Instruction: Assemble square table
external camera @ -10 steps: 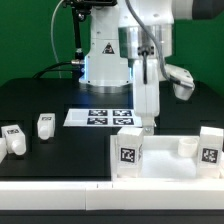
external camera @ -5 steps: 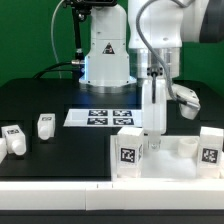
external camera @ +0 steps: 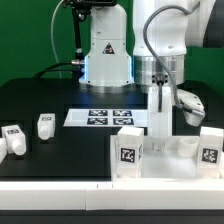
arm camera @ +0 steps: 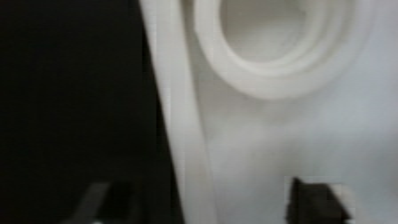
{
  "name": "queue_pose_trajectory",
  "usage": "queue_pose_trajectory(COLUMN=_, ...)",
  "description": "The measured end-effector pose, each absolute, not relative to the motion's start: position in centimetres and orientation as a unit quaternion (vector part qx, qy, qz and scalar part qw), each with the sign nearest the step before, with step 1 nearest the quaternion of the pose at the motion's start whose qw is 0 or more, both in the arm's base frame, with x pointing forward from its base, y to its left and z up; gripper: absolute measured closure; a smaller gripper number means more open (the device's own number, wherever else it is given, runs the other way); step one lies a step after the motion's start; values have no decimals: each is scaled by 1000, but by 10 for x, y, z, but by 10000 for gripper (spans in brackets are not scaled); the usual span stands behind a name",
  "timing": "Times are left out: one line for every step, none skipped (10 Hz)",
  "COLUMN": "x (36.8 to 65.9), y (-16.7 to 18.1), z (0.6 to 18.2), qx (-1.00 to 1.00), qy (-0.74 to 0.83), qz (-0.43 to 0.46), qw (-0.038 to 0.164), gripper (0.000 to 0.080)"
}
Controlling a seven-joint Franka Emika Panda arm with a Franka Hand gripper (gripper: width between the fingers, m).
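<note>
ASSEMBLY BENCH: The arm's gripper (external camera: 158,142) hangs straight down over the back rim of the square top (external camera: 170,166). The top sits just in front of the marker board (external camera: 105,117), a little toward the exterior view's right of it. From the wrist, the dark fingertips (arm camera: 317,196) stand on either side of that rim, with a round hole (arm camera: 285,45) close by. The jaws are part-way apart, and the blurred picture does not show whether they have bitten on the plastic. A leg (external camera: 45,125) and a second leg (external camera: 13,139) lie well off the board on the exterior view's left, apart from each other and untouched.

The danger looks to be the hold itself. A pinch on a thin rim near its middle leaves most of the top hanging out in front, so it may tilt or swing once moved. A shallow bite could let the smooth plastic slip free. If one finger lands on the hole's lip, the grip may sit crooked.
</note>
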State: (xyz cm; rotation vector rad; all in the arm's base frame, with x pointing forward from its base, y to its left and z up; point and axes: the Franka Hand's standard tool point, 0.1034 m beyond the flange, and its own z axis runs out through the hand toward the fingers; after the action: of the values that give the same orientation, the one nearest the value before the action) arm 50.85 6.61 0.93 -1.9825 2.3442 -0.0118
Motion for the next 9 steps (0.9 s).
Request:
queue_pose_trajectory(x=508, y=66, z=9, qx=-646, qy=763, qz=-4, qw=35, gripper=599)
queue_pose_trajectory(x=505, y=67, z=7, qx=-648, qy=761, qz=1, qw=32, gripper=731)
queue_pose_trajectory(x=504, y=68, z=7, qx=-655, qy=755, qz=1, qw=31, gripper=733)
queue_pose_trajectory(x=504, y=68, z=7, qx=-658, qy=752, qz=1, qw=31, gripper=733)
queue_pose_trajectory(x=503, y=67, z=9, qx=-690, qy=723, qz=2, qw=30, gripper=733)
queue_pose_trajectory(x=502, y=63, z=15, qx=-726, qy=687, qz=4, qw=31, gripper=733)
queue_pose_trajectory(x=499, y=53, z=18, qx=-747, qy=664, qz=-1, qw=33, gripper=746)
queue_pose_trajectory(x=491, y=34, z=20, qx=-795, qy=606, qz=-1, qw=28, gripper=746)
queue_pose_trajectory(x=486, y=21, z=19, qx=-822, qy=569, qz=-1, qw=24, gripper=745)
